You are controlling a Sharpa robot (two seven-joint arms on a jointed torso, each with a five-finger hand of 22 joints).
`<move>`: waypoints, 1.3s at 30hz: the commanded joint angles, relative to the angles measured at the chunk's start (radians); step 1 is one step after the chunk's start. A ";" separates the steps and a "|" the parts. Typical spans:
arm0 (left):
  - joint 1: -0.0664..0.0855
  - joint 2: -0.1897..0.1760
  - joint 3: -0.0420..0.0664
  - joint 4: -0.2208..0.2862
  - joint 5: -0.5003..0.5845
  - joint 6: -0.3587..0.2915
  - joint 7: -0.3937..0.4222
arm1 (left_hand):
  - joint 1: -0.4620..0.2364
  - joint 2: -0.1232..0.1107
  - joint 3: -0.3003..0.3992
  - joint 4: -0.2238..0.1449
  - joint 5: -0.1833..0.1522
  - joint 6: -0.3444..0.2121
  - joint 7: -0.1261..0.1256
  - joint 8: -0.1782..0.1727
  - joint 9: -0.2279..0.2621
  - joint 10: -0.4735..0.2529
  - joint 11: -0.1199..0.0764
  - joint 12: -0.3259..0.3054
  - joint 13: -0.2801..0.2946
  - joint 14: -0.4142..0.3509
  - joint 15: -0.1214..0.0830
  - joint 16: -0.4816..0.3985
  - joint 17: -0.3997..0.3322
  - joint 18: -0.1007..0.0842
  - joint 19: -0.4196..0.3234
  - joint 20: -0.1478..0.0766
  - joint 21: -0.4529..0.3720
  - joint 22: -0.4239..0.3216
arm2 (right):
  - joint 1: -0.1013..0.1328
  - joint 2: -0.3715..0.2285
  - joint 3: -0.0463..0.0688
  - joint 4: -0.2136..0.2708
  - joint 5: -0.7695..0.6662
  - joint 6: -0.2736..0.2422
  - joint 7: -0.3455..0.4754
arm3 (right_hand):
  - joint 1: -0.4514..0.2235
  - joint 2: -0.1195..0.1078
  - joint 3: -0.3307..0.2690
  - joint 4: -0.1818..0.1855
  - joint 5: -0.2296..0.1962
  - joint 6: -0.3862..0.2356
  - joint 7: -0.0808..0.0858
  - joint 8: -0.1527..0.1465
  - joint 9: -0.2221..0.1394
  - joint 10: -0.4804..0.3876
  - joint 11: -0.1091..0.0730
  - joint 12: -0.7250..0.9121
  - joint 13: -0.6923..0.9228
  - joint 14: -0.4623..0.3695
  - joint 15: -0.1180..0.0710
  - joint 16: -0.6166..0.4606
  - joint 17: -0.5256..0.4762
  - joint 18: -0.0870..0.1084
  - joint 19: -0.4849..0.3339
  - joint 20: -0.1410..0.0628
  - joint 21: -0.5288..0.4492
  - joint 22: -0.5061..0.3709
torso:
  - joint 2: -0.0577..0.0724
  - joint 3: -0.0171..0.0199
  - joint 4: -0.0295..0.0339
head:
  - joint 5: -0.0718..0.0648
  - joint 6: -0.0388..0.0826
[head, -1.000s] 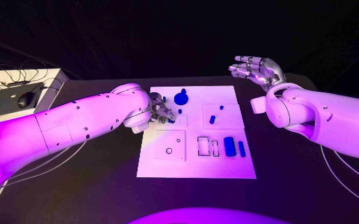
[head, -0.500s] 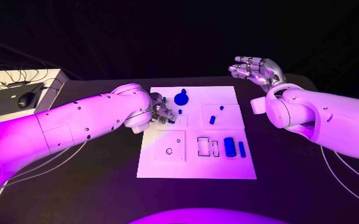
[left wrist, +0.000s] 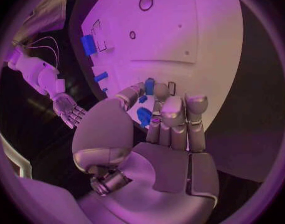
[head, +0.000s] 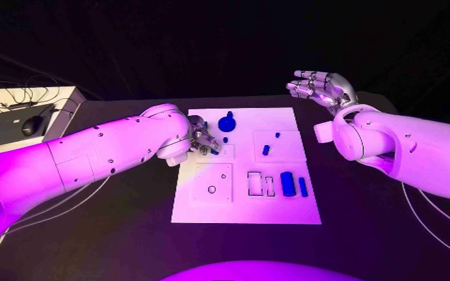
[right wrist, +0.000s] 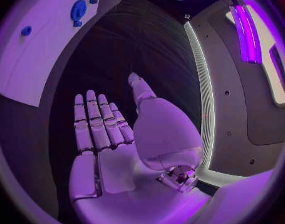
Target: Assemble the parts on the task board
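The white task board (head: 246, 203) lies in the middle of the table. My left hand (head: 201, 139) hovers low over its left side, and thumb and finger pinch a small blue part (left wrist: 149, 86) beside a narrow slot (left wrist: 172, 88). A round blue knob (head: 227, 123) stands at the board's far end. A small blue peg (head: 266, 149) sits mid-right, and a blue block (head: 288, 184) and a thin blue bar (head: 303, 187) lie at the near right. My right hand (head: 318, 89) is raised beyond the board's far right corner, fingers spread, holding nothing (right wrist: 111, 134).
A white box (head: 33, 115) with cables and a mouse stands at the table's far left. The board has rectangular cut-outs (head: 255, 183) and a small round hole (head: 212, 190) in its near half. Black table surface surrounds the board.
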State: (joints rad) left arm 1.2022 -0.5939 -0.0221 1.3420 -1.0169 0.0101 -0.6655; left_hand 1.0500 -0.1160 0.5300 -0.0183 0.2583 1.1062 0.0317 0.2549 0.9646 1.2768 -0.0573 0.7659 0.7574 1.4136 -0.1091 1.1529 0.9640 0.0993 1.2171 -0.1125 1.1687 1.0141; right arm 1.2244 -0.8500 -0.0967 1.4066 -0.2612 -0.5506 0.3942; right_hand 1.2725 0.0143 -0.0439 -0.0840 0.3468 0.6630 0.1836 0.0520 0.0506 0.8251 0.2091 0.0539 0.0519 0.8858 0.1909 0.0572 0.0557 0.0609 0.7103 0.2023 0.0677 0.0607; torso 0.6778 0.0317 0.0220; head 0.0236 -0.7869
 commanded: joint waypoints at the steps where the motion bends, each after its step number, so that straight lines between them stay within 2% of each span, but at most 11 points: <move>1: -0.002 0.007 -0.002 0.002 0.010 0.012 0.009 | 0.019 0.028 0.094 -0.103 -0.005 0.049 -0.042 -0.002 0.015 0.029 -0.022 -0.004 0.002 -0.001 -0.008 0.004 -0.001 -0.009 0.007 -0.003 -0.001 0.003 | 0.000 0.000 0.000 0.003 0.001 0.013 0.013 | -0.011 -0.002 -0.001 0.005 0.003 -0.012 0.068 -0.005 -0.001 -0.008 -0.001 -0.004 -0.002 -0.007 0.000 -0.003 -0.001 -0.014 -0.005 0.001 -0.005 -0.001 | 0.000 0.0006 0.0002 | -0.001 -0.002; 4: -0.002 0.009 -0.002 0.002 0.011 0.012 0.009 | 0.020 0.031 0.092 -0.103 -0.007 0.049 -0.043 -0.002 0.018 0.030 -0.022 -0.005 0.003 -0.001 -0.008 0.004 -0.001 -0.010 0.007 -0.003 -0.001 0.003 | 0.000 -0.001 0.000 0.003 0.001 0.013 0.012 | -0.010 -0.002 -0.001 0.005 0.003 -0.013 0.068 -0.005 -0.002 -0.009 0.000 -0.004 -0.002 -0.008 0.000 -0.003 -0.001 -0.014 -0.005 0.001 -0.005 -0.001 | 0.000 -0.0004 0.0005 | -0.001 -0.001; 12: -0.002 0.010 -0.002 0.001 0.013 0.011 0.010 | 0.019 0.040 0.067 -0.102 -0.008 0.064 -0.051 0.003 0.035 0.039 -0.026 -0.011 0.009 0.000 -0.010 0.008 0.001 -0.015 0.013 -0.006 -0.001 0.012 | 0.000 -0.002 0.000 0.004 0.001 0.014 0.012 | -0.010 -0.003 0.000 0.005 0.003 -0.015 0.068 -0.005 -0.002 -0.012 0.000 -0.004 -0.002 -0.013 0.001 -0.004 -0.002 -0.013 -0.007 0.002 -0.005 -0.001 | 0.000 0.0001 0.0009 | -0.001 -0.004; 22: -0.002 0.010 -0.002 0.003 0.013 0.018 0.010 | 0.015 0.040 0.067 -0.108 0.002 0.085 -0.061 0.019 0.048 0.055 -0.032 -0.019 0.014 0.002 -0.013 0.016 0.007 -0.023 0.023 -0.013 0.008 0.028 | 0.000 -0.002 0.000 0.005 0.000 0.018 0.010 | -0.010 -0.004 0.000 0.005 0.003 -0.017 0.069 -0.005 -0.002 -0.013 0.000 -0.004 -0.002 -0.017 0.001 -0.004 -0.002 -0.012 -0.007 0.003 -0.005 -0.001 | 0.000 -0.0007 0.0007 | -0.003 -0.006; 24: -0.002 0.010 -0.002 0.004 0.013 0.015 0.010 | 0.013 0.039 0.063 -0.107 0.003 0.090 -0.065 0.026 0.054 0.059 -0.034 -0.023 0.014 0.003 -0.014 0.018 0.009 -0.026 0.024 -0.015 0.009 0.031 | 0.000 -0.002 0.000 0.005 -0.001 0.020 0.008 | -0.011 -0.003 0.000 0.007 0.003 -0.019 0.069 -0.005 -0.002 -0.015 0.000 -0.004 -0.002 -0.015 0.001 -0.004 -0.002 0.003 0.094 -0.001 0.013 0.008 | 0.000 -0.0011 0.0009 | -0.003 -0.006; 26: -0.002 0.010 -0.002 0.004 0.013 0.011 0.010 | 0.012 0.039 0.062 -0.106 0.004 0.089 -0.066 0.028 0.057 0.062 -0.035 -0.025 0.015 0.003 -0.015 0.020 0.010 -0.028 0.025 -0.016 0.010 0.033 | 0.000 -0.003 0.000 0.005 -0.003 0.021 0.007 | -0.011 -0.003 0.000 0.007 0.003 -0.019 0.070 -0.005 -0.002 -0.016 0.001 -0.004 -0.002 -0.016 0.001 -0.004 -0.002 0.009 0.124 0.000 0.016 0.008 | 0.000 -0.0013 0.0008 | -0.003 -0.006; 33: -0.002 0.010 -0.002 0.002 0.011 0.005 0.010 | 0.008 0.037 0.069 -0.106 0.017 0.090 -0.066 0.032 0.059 0.066 -0.035 -0.029 0.017 0.003 -0.015 0.023 0.013 -0.030 0.027 -0.018 0.012 0.038 | 0.000 -0.002 0.000 0.003 -0.006 0.022 0.006 | -0.010 -0.005 0.000 0.008 0.003 -0.024 0.070 -0.006 -0.002 -0.022 0.002 -0.004 -0.002 -0.028 0.003 -0.004 -0.002 0.011 0.098 0.004 0.006 0.005 | 0.000 -0.0011 0.0010 | -0.003 -0.008; 39: -0.002 0.010 -0.002 0.001 0.010 0.004 0.011 | 0.002 0.037 0.067 -0.104 0.018 0.092 -0.068 0.035 0.061 0.070 -0.036 -0.031 0.018 0.003 -0.015 0.026 0.014 -0.031 0.028 -0.018 0.012 0.041 | 0.000 0.000 0.000 0.001 -0.007 0.024 0.005 | -0.010 -0.006 0.001 0.009 0.003 -0.026 0.070 -0.006 -0.002 -0.025 0.002 -0.004 -0.002 -0.038 0.004 -0.005 -0.002 0.005 0.037 0.007 -0.003 0.001 | 0.000 -0.0016 0.0009 | -0.004 -0.007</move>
State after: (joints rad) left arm 1.2013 -0.5886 -0.0234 1.3400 -1.0162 0.0087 -0.6672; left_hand 1.0394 -0.1053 0.5105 -0.0378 0.2720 1.1224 0.0340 0.2843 1.0067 1.2940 -0.0500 0.7403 0.7747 1.4191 -0.1174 1.1734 0.9771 0.0753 1.2386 -0.1267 1.1770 1.0540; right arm 1.2244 -0.8509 -0.0967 1.4079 -0.2623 -0.5414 0.3922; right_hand 1.2686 0.0102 -0.0411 -0.0813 0.3467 0.6440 0.1774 0.0520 0.0501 0.8072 0.2128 0.0539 0.0510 0.8535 0.1947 0.0572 0.0543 0.0607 0.7529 0.2093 0.0695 0.0629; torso 0.6774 0.0301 0.0228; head 0.0203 -0.7947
